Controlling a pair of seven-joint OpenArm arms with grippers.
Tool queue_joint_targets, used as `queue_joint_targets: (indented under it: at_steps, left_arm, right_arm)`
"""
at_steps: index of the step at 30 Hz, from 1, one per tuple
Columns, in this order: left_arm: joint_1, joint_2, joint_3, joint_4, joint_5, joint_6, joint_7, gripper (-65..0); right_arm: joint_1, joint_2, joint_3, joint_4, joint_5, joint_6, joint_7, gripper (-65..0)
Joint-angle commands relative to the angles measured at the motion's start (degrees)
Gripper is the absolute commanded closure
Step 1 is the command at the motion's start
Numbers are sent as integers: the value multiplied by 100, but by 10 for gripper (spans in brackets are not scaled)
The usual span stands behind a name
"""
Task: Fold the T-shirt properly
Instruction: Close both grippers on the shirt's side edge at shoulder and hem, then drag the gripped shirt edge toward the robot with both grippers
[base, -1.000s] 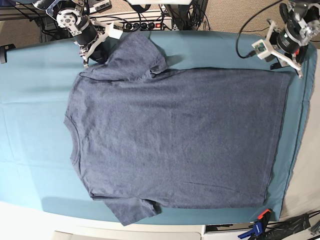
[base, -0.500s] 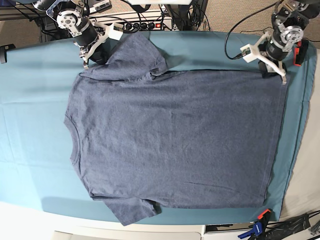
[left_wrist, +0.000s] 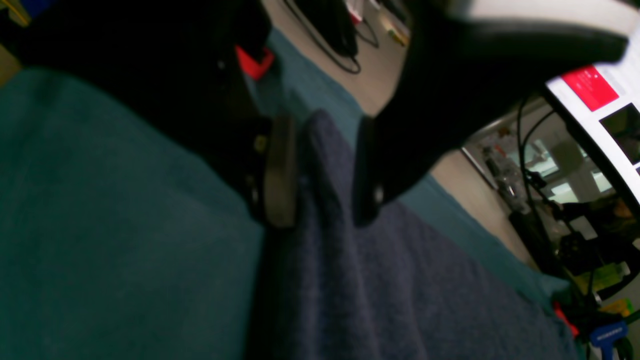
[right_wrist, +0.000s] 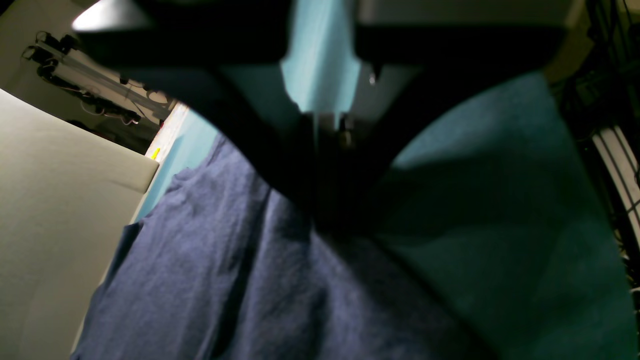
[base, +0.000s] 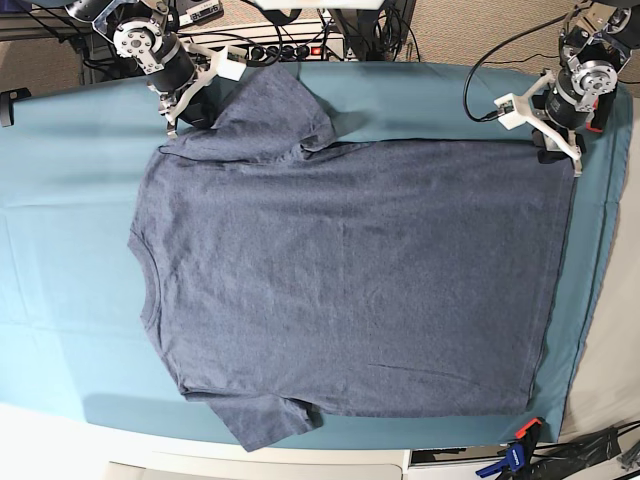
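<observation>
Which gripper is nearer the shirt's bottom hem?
Left. The left gripper sits at the T-shirt's hem corner, jaws astride a fabric ridge. The right gripper is shut at the opposite shoulder end.

The T-shirt (base: 350, 280) is a heathered blue-grey, a fine denim-like speckle with no print on the side that faces up; in the wrist views it reads as a darker navy. The cloth (base: 60, 250) that covers the table under it is a plain teal, paler turquoise where light falls on it at the far edge. The left gripper (left_wrist: 320, 170) has black fingers, and its mount in the base view is white. The right gripper (base: 172, 120) shows silver and black metal with a white bracket. A clamp (base: 515, 455) at the near right corner is blue with an orange tip.
</observation>
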Motion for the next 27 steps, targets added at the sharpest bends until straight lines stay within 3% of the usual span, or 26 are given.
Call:
queue_joint_targets:
  at_steps: [1, 5, 7, 8, 10, 11, 14, 20, 27]
  left_arm:
    - [37, -87, -7, -61, -85, -199, 133, -218]
    - [35, -87, -7, -61, -85, -184, 133, -217]
    - [37, -85, -7, -61, -83, -22, 133, -205]
    - [37, -85, -7, -61, -83, 61, 136, -168]
    - [37, -85, -7, -61, -83, 107, 133, -18]
    - [37, -85, -7, -61, -85, 105, 136, 0]
    - [37, -70, -7, -61, -85, 116, 136, 0]
    - [39, -59, -7, -52, -197, 695, 203, 0]
    - [70, -61, -7, 238, -496, 704, 514, 0]
  right_arm:
    - [-44, 50, -24, -9, 120, 225, 66, 0]
    - [-44, 50, -24, -9, 120, 225, 68, 0]
    - [-44, 50, -24, -9, 120, 225, 70, 0]
    - [-44, 50, -24, -9, 120, 225, 68, 0]
    - [-44, 50, -24, -9, 120, 225, 68, 0]
    - [-44, 50, -24, -9, 120, 225, 68, 0]
    - [-44, 50, -24, -9, 122, 225, 63, 0]
    - [-48, 52, -26, -2, 122, 181, -68, 0]
    - [-142, 55, -24, 28, 63, -96, -282, 0]
